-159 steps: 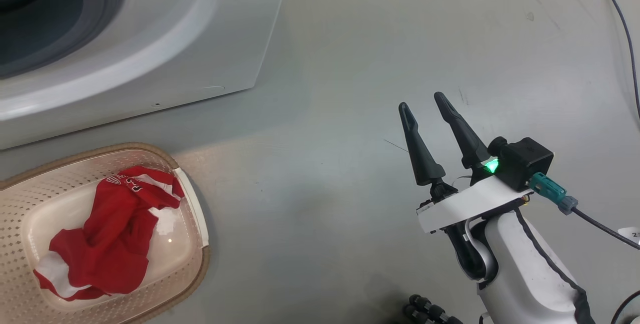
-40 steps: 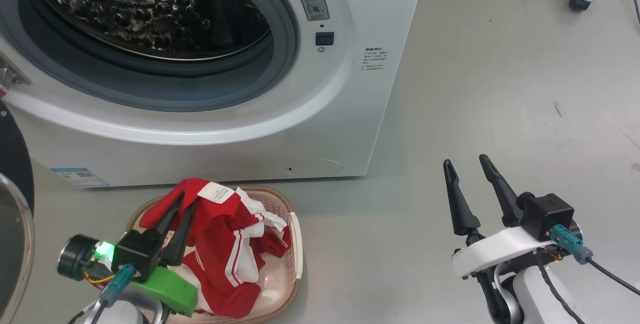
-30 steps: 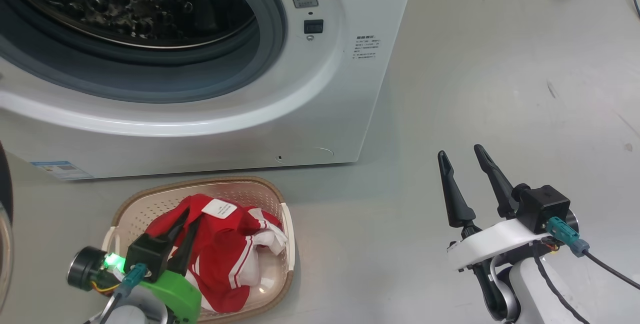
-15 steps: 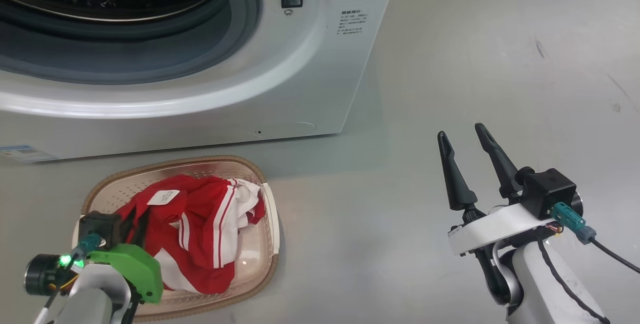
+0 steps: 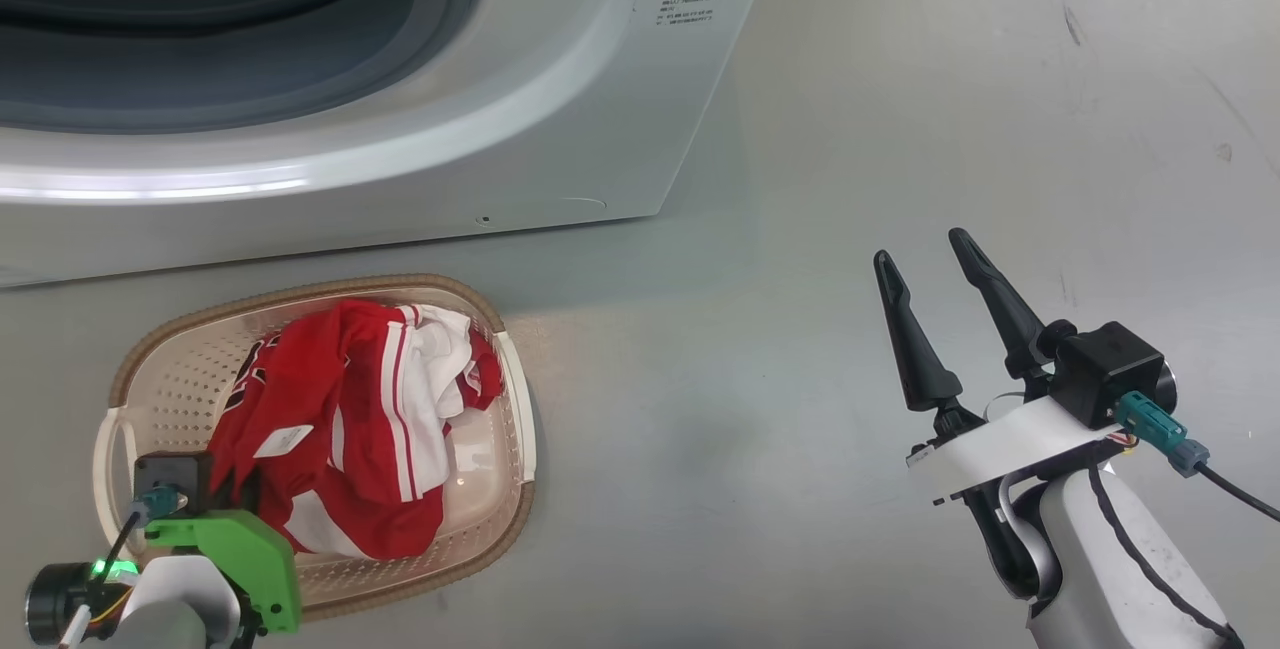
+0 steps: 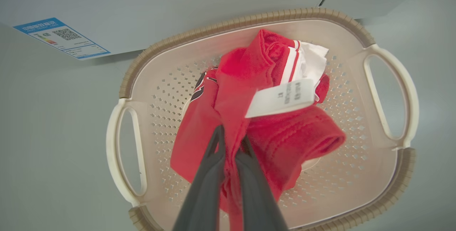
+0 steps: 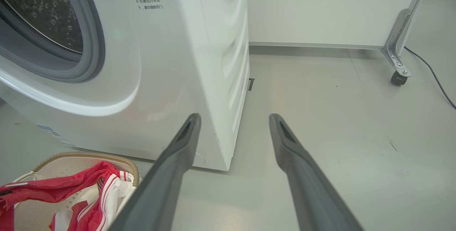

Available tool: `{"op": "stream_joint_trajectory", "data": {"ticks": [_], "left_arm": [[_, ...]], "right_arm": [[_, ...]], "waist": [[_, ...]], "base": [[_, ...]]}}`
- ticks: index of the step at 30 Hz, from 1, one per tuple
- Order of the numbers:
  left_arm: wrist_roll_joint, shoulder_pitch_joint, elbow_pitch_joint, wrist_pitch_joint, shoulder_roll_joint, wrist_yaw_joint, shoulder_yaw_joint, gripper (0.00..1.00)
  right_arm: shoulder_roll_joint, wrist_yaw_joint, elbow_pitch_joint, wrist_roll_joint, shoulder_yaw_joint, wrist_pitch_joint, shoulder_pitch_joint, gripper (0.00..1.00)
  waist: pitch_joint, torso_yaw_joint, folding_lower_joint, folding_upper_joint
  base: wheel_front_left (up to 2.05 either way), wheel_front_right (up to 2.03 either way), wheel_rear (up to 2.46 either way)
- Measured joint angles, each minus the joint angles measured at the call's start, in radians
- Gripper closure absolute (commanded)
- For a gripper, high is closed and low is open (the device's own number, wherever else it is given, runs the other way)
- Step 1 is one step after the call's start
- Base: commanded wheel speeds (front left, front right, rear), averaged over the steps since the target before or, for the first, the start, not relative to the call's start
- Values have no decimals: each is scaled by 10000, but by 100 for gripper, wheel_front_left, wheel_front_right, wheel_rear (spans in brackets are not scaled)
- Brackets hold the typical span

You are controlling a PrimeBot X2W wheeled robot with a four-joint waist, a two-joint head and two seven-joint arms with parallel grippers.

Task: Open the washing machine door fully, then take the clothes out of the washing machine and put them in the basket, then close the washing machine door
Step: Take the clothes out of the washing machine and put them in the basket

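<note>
Grey glossy floor (image 5: 800, 449), scuffed, with faint dark marks at 1 o'clock. In the right wrist view, white wall panel (image 7: 320, 6) at 12 o'clock; metal leg on caster (image 7: 398, 77) and black cable (image 7: 432, 71) at 2 o'clock.

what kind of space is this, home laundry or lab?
Probably a lab or test bay staged for laundry: big white front-loading washing machine on grey floor, cream perforated plastic basket of red white-striped clothes, and a metal frame leg on a caster.

Clothes (image 5: 350, 429) in basket (image 5: 510, 399) before washing machine (image 5: 400, 159)
</note>
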Motion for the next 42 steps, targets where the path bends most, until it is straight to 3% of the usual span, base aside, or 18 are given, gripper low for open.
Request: {"op": "stream_joint_trajectory", "data": {"ticks": [10, 11, 12, 14, 28, 42], "left_arm": [[0, -480, 652, -468, -309, -8, -132, 100], [0, -564, 694, -516, -318, -8, -167, 89], [0, -646, 752, -545, -334, -10, -182, 71], [0, -757, 899, -631, -372, -13, -190, 0], [0, -1007, 1511, -1166, -533, -288, -272, 0], [322, -1323, 305, -1423, -677, -535, -815, 0]], "right_arm": [[-69, -8, -12, -90, -4, 58, -38, 0], [-77, -10, -13, -90, -4, 58, -43, 0], [-81, -79, -19, -90, -4, 59, -56, 0], [-81, -94, -38, -90, -6, 59, -116, 0], [86, -94, 159, -56, -23, 54, -149, 0], [184, -94, 681, 286, -341, -42, -102, 0]], "waist": [[81, 21, 0, 0], [75, 27, 0, 0], [68, 35, 0, 0], [53, 56, 0, 0], [-368, 258, 0, 0], [-1546, 719, 0, 0]], "base": [[0, 0, 0], [0, 0, 0], [0, 0, 0], [0, 0, 0], [0, 0, 0], [0, 0, 0]]}}
